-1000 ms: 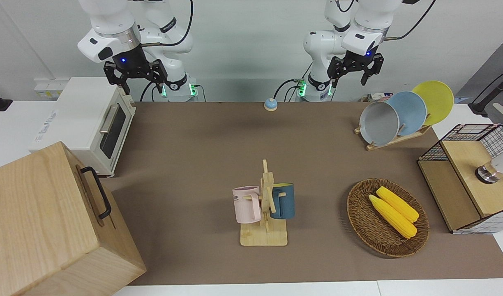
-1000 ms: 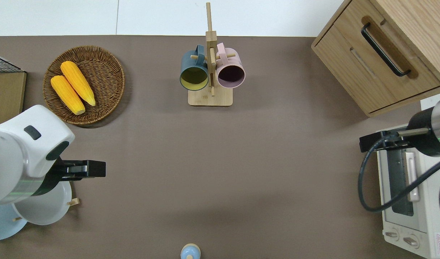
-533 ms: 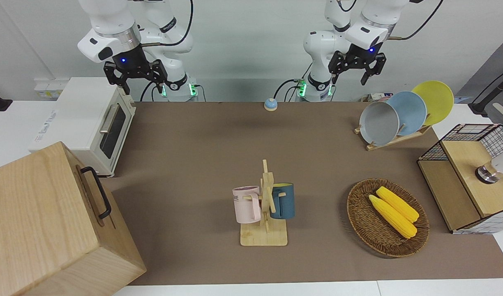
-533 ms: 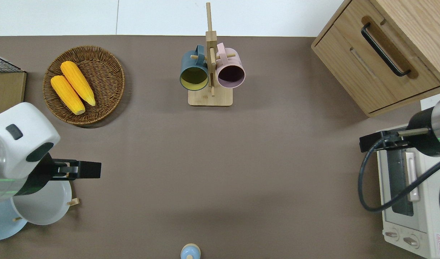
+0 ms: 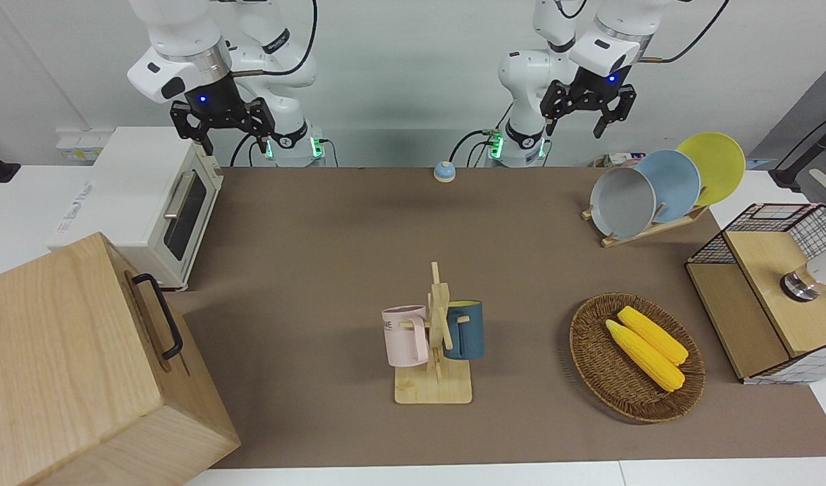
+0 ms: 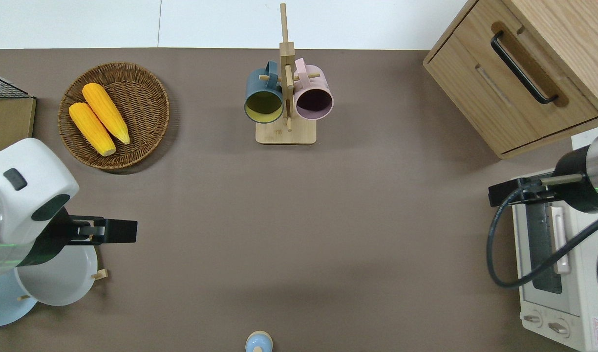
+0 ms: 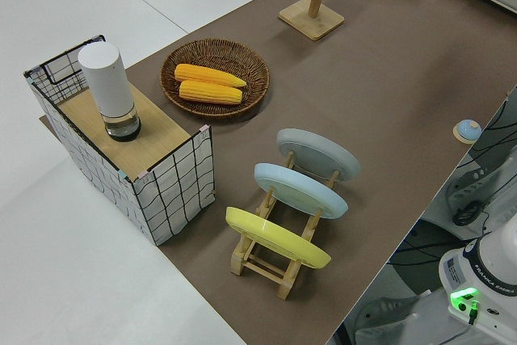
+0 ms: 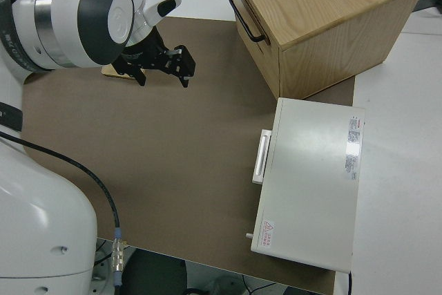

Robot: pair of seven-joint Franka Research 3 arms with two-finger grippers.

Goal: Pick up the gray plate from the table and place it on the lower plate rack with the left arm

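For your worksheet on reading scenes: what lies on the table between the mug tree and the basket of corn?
Nothing. The overhead view shows only bare brown table between the mug tree and the basket of corn.

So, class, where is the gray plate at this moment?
The gray plate stands on edge in the wooden rack at the left arm's end of the table, in the slot beside the blue plate, on that plate's side away from the yellow plate.

Lighting: bright, even, overhead. Shadows: soft, short, under basket (image 5: 636, 358) at 5 o'clock. Focus: sharp. Glare: none.
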